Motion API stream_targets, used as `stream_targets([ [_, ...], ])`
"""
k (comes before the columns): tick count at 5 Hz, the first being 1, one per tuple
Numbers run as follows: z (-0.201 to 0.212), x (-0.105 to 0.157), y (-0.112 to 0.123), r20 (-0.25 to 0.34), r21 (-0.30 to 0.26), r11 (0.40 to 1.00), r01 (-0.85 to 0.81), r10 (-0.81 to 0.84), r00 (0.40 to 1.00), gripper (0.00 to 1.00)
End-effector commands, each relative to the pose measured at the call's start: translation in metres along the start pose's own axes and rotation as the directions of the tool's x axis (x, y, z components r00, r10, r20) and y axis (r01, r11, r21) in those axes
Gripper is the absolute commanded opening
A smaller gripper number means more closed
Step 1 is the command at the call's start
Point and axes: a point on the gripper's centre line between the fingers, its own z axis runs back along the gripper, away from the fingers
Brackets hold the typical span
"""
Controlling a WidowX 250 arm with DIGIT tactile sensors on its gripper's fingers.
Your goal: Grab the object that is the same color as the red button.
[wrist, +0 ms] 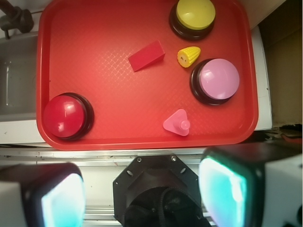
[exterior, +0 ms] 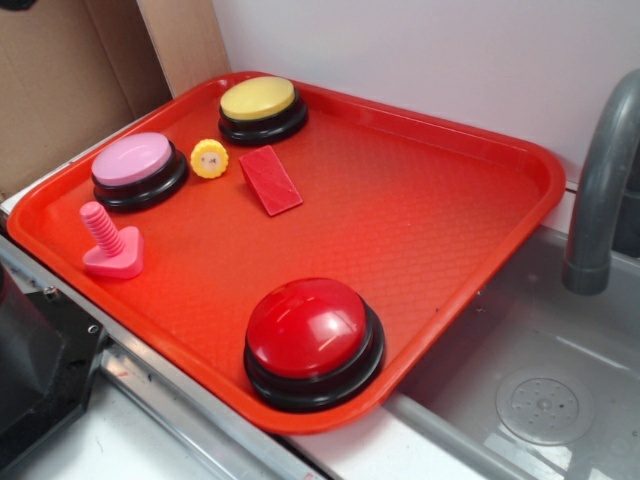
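You had the fingers [wrist: 142, 198] spread wide and holding nothing, their two pale, glowing pads [wrist: 222, 191] framing the bottom of the wrist view, well apart from everything on the red tray [exterior: 440, 200]. The tray was a moulded plastic rectangle with rounded corners, a raised lip and a fine cross-hatched floor.

The small red block [exterior: 270, 180] you were after lay flat on that floor, toward the tray's far-left corner as the exterior view showed it. It was a solid wedge with a finely grained face, turned at an angle to the tray's edges. It touched nothing: the yellow-topped button [exterior: 262, 108] sat just beyond it by the far rim, and a small yellow toy [exterior: 209, 158] with a ridged edge lay beside it.

The red button [exterior: 313, 340] stood at the near edge of the tray, well apart from the block. It was a large glossy dome on a round black base, with highlights on its smooth crown, and it was the biggest of the three buttons.

Along the left edge you had the pink-topped button [exterior: 139, 170], flatter and matte on its own black base, and nearer the camera a pink bolt-shaped toy [exterior: 108, 242], its ribbed shaft standing upright on a rounded triangular foot.

Beside the tray's right edge there was a grey sink [exterior: 520, 380] and a curved grey faucet [exterior: 605, 170].
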Motion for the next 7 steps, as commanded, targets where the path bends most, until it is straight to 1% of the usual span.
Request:
stream_targets([
  [1, 0.000, 0.000, 0.000, 0.000, 0.000, 1.000, 0.000, 0.000, 1.000, 1.00],
  [2, -0.008, 0.011, 0.002, 0.002, 0.005, 0.992, -0.129, 0.129, 0.992, 1.00],
  [3, -0.018, 0.025, 0.007, -0.005, -0.016, 0.966, -0.256, 0.256, 0.967, 1.00],
  [4, -0.035, 0.045, 0.012, -0.020, 0.008, 0.925, -0.379, 0.380, 0.925, 1.00],
  [5, -0.057, 0.061, 0.015, -0.021, -0.004, 0.856, -0.518, 0.517, 0.856, 1.00],
  [6, -0.083, 0.077, 0.019, -0.012, 0.006, 0.766, -0.643, 0.643, 0.766, 1.00],
  [7, -0.107, 0.089, 0.022, 0.012, 0.044, 0.682, -0.730, 0.730, 0.683, 1.00],
])
